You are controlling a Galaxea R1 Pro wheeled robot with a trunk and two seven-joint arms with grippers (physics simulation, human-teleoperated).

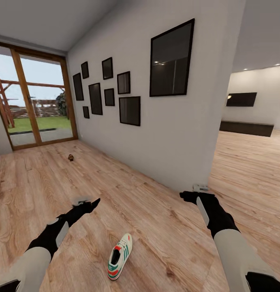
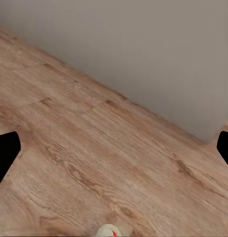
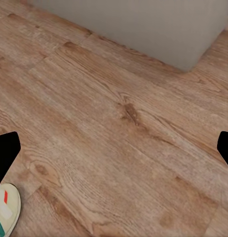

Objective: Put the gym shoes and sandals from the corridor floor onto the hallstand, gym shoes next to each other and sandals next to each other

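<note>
One white gym shoe [image 1: 120,256] with green stripes and a red heel lies on the corridor floor [image 1: 148,211] between my two arms, toe pointing away. Its toe peeks in at the edge of the left wrist view [image 2: 109,231], and its side shows in the right wrist view [image 3: 5,207]. A small dark brown sandal [image 1: 70,157] sits far off near the glass door. My left gripper [image 1: 88,202] hovers above the floor beyond the shoe, open and empty. My right gripper [image 1: 196,191] hangs near the wall corner, open and empty. The hallstand is out of view.
A white wall [image 1: 168,138] hung with several black frames runs along the corridor and ends at a corner by my right hand. A wood-framed glass door [image 1: 34,101] closes the far end. To the right the floor opens into a room with a dark low cabinet [image 1: 246,128].
</note>
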